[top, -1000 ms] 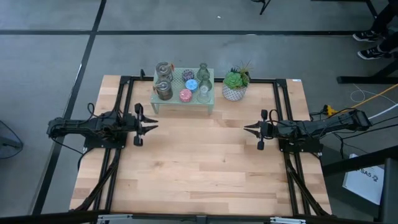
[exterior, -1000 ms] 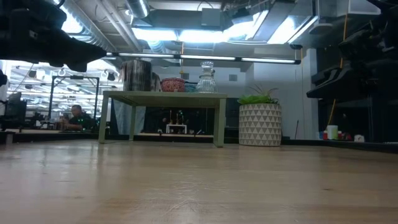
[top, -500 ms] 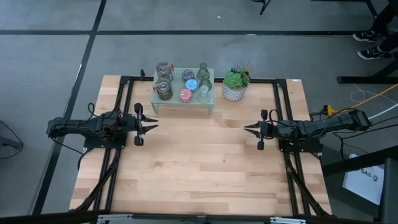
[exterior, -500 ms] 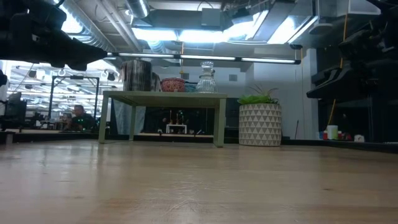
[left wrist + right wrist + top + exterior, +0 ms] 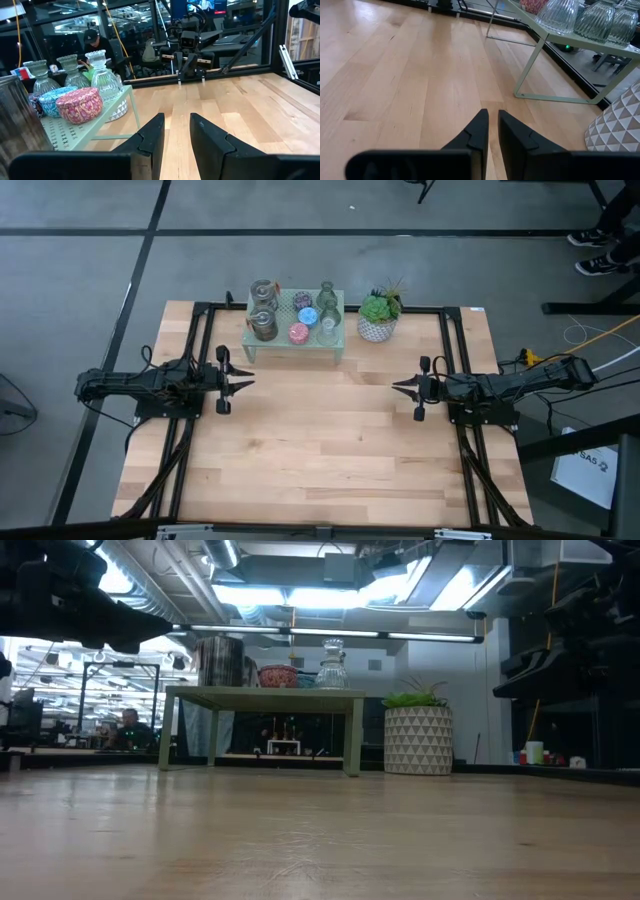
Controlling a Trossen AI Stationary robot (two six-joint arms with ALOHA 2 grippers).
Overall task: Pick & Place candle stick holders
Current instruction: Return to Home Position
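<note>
Well, nothing has moved over the last second. Both my arms sit exactly where they were, low over the two sides of the table [image 5: 320,460], tips facing each other across its bare middle.

Closest to me, my left gripper [image 5: 176,117] has its fingers a little apart with nothing between them. My right gripper [image 5: 493,112] has its fingers drawn almost together, with only a thin slit of wood showing, and it is empty too. I read this stillness as the return home being finished. I see no holder lying on the table boards, so I judge there is nothing left for me to carry.

Farther on, the candle stick holders [image 5: 298,333] are gathered on top of the mint-green stand [image 5: 265,695] at the table's far edge, well apart from both grippers. Every one that I can make out stands upright, its long axis vertical and its mouth or lid facing up.

The silver can [image 5: 220,662] and the clear glass holder [image 5: 332,662] rise tallest. The pink tin [image 5: 79,104] is squat, wider than it is tall, and sits flat on its base. None looks tilted or tipped.

Just beside the stand is the plant [image 5: 379,315] in its patterned pot. Beyond the table, a person [image 5: 92,42] is in the room behind.
</note>
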